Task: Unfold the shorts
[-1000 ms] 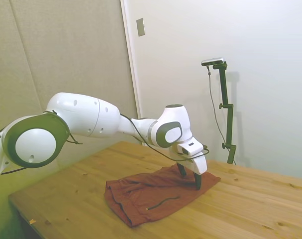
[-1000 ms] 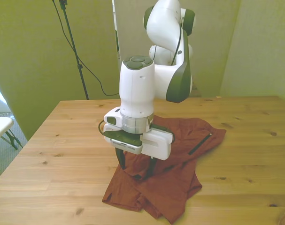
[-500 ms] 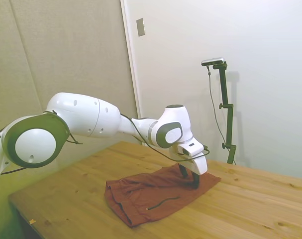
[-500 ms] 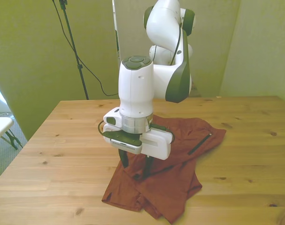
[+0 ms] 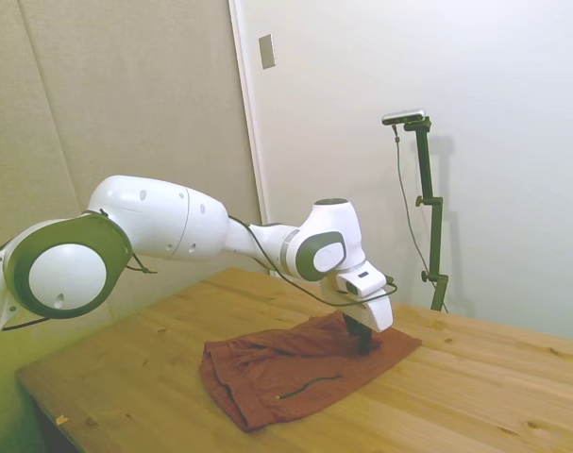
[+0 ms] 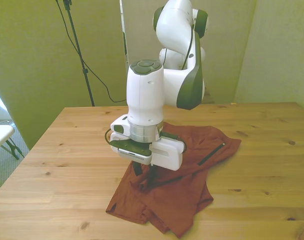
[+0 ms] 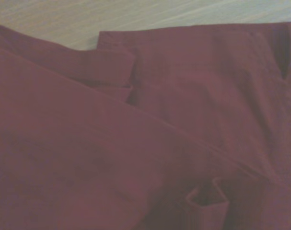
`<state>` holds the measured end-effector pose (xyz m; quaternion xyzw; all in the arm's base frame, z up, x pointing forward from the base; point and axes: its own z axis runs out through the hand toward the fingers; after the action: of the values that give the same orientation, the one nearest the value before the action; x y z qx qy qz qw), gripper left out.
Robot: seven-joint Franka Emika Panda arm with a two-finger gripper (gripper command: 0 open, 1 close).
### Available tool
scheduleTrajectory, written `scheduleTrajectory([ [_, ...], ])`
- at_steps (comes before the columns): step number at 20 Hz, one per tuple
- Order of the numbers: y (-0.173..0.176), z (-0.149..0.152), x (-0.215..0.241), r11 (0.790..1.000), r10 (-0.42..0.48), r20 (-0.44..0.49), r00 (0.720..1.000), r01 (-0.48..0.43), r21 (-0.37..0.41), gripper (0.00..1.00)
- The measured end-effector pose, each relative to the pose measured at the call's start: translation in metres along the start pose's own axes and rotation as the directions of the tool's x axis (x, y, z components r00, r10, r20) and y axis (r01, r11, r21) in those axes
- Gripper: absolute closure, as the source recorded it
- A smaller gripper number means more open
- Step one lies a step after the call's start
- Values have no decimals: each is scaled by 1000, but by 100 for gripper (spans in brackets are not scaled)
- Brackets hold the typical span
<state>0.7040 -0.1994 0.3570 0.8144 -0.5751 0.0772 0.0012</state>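
The rust-red shorts [image 5: 267,363] lie folded and rumpled on the wooden table [image 5: 484,396]. A thin dark pocket slit [image 6: 212,153] shows on the part toward the front view's right. My gripper [image 6: 144,179] points straight down into the cloth near the shorts' middle fold [image 6: 184,197]. Its dark fingers are drawn close together, pinching a ridge of fabric. In the side view the gripper [image 5: 360,342] sits at the end of the shorts farthest from the arm's base. The wrist view is filled with overlapping red folds of the shorts [image 7: 183,120].
Bare wood of the table [image 6: 66,150] surrounds the shorts on all sides. The shorts' lowest corner [image 6: 116,210] lies close to the picture's bottom edge in the front view. A wall and a door frame stand behind the table.
The fingers have narrowed from spread wide to close together on the cloth. The fabric near them has bunched up slightly, and the arm has hardly moved.
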Motion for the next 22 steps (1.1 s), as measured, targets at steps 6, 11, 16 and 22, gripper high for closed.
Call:
scheduleTrajectory([
  [6, -1, -6, 1, 1000, 0, -6, 1000, 0, 12, 100],
  [11, -17, -39, -7, 995, -25, -21, 999, 27, 97, 100],
  [16, -66, -88, -40, 973, -84, -29, 996, 88, 213, 100],
  [22, -136, -102, -102, 953, -167, -33, 985, 170, 253, 100],
])
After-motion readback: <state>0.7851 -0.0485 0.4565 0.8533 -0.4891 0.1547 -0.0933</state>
